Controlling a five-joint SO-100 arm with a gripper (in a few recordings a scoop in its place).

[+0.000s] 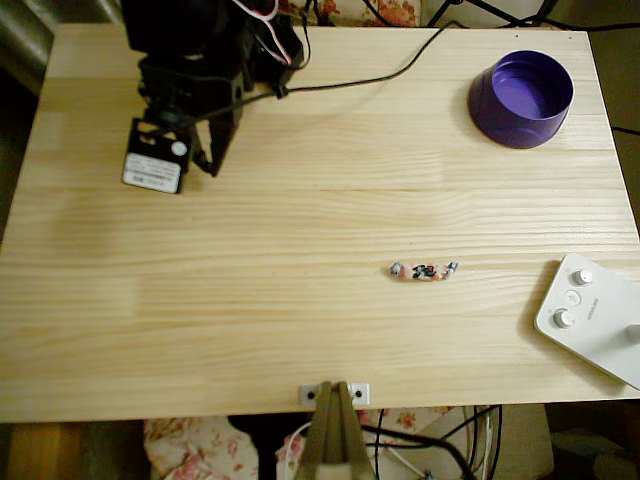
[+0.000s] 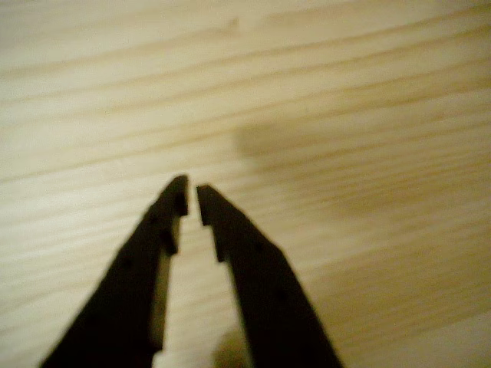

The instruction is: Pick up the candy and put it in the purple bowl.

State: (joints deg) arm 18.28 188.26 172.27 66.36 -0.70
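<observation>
Roughly at the middle of the table (image 1: 300, 330), a little toward the right and the near edge in the overhead view, lies the candy (image 1: 424, 270). It rests flat on the pale wood, lengthwise from left to right, with its twisted ends sticking out on both sides and dark and bluish marks on the pinkish wrapper. Nothing touches it.

Up in the far right corner stands the bowl (image 1: 521, 98), purple, upright, with a lighter violet inside. It is well apart from the candy. At the right edge, nearer the front, a white device (image 1: 596, 318) with round knobs lies partly off the picture, also clear of the candy.

The gripper (image 1: 205, 160) hangs over the far left part of the table, well apart from both candy and bowl. The black arm above it has a white-labelled black box (image 1: 153, 170) at its left side, and a black cable (image 1: 380, 75) runs from it across the far edge of the table.

From the wrist view the gripper (image 2: 192, 195) shows as two dark fingers (image 2: 253, 276) that narrow toward each other, the tips almost meeting with only a slim slit between them. They hold nothing; behind them is bare, blurred wood grain with a soft shadow.

At the front edge of the table a small bracket (image 1: 334, 394) is fixed.
</observation>
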